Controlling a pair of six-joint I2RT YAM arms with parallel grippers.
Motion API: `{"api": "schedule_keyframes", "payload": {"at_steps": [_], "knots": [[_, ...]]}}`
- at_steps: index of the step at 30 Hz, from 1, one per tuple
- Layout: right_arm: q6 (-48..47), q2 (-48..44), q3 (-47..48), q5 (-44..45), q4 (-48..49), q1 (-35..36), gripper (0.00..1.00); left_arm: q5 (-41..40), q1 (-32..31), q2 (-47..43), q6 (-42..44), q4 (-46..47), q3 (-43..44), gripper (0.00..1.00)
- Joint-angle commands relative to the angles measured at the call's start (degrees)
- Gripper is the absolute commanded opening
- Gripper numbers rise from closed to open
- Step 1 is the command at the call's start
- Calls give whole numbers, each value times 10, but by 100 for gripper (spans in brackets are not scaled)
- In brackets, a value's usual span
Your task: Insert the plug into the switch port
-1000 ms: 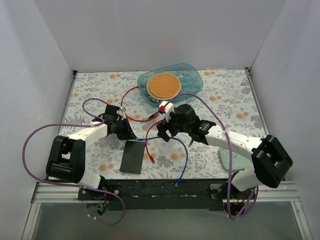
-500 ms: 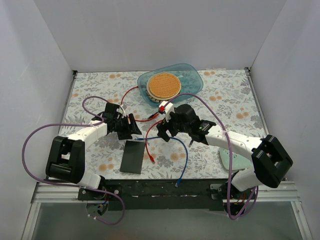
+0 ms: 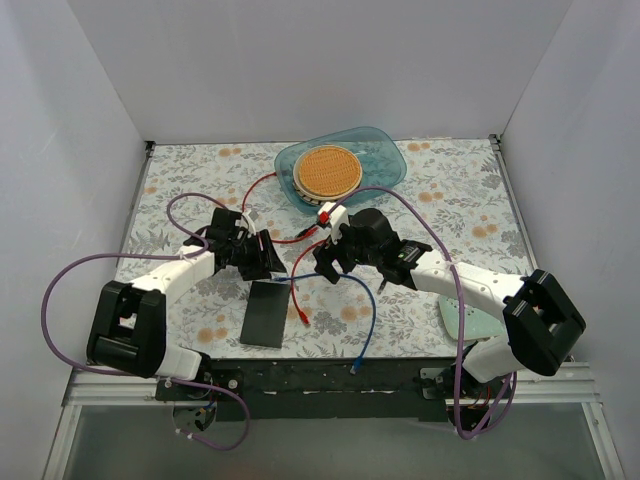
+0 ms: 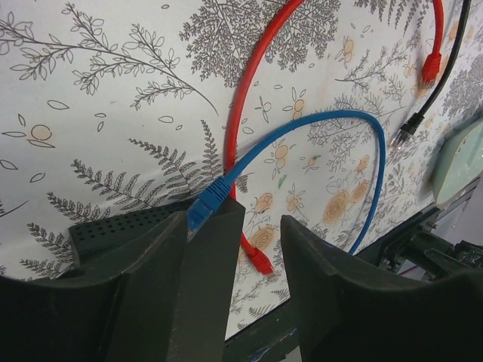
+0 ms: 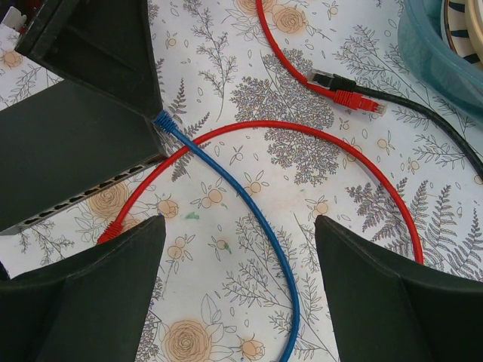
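Observation:
The flat black switch (image 3: 264,312) lies near the front, left of centre. Its port edge shows in the right wrist view (image 5: 98,188). A blue cable (image 3: 369,310) runs from the front edge to a blue plug (image 4: 207,204). The plug rests against the inner side of one left finger, by the switch's far edge; it also shows in the right wrist view (image 5: 161,119). My left gripper (image 3: 265,255) (image 4: 264,211) is partly open, with its jaws apart above the switch's far end. My right gripper (image 3: 328,265) (image 5: 240,222) is open and empty over the blue cable.
A red cable (image 3: 297,290) loops across the middle, with one red plug (image 3: 303,318) beside the switch. A black cable (image 5: 423,113) lies near another red plug (image 5: 358,100). A teal bowl (image 3: 385,160) holding an orange disc stands at the back. A pale green pad (image 3: 470,320) lies at front right.
My left gripper was shut a second ago and has opened, shifting slightly right. The blue plug stays at its fingertip. The right arm has not moved.

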Motion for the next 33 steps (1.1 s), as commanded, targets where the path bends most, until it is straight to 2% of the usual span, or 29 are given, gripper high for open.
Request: {"api": "schedule_keyframes", "payload": {"at_steps": [1, 6, 10, 15, 21, 30, 33], "knots": [[-9, -9, 16, 1, 15, 2, 88, -6, -10, 1, 1, 3, -6, 51], [-9, -9, 17, 3, 12, 2, 88, -35, -19, 3, 6, -6, -2, 51], [-8, -8, 18, 1, 10, 2, 88, -60, -19, -9, 2, -7, 1, 59], [-9, -10, 16, 3, 9, 2, 88, -79, -20, -20, 2, -7, -2, 59], [-9, -10, 17, 6, 8, 2, 88, -55, -31, 5, 10, -7, -2, 49], [-11, -11, 18, 9, 4, 2, 88, -42, -40, -1, 20, -18, -2, 45], [-11, -12, 18, 10, 4, 2, 88, -40, -44, 2, 22, -19, -5, 36]]}}
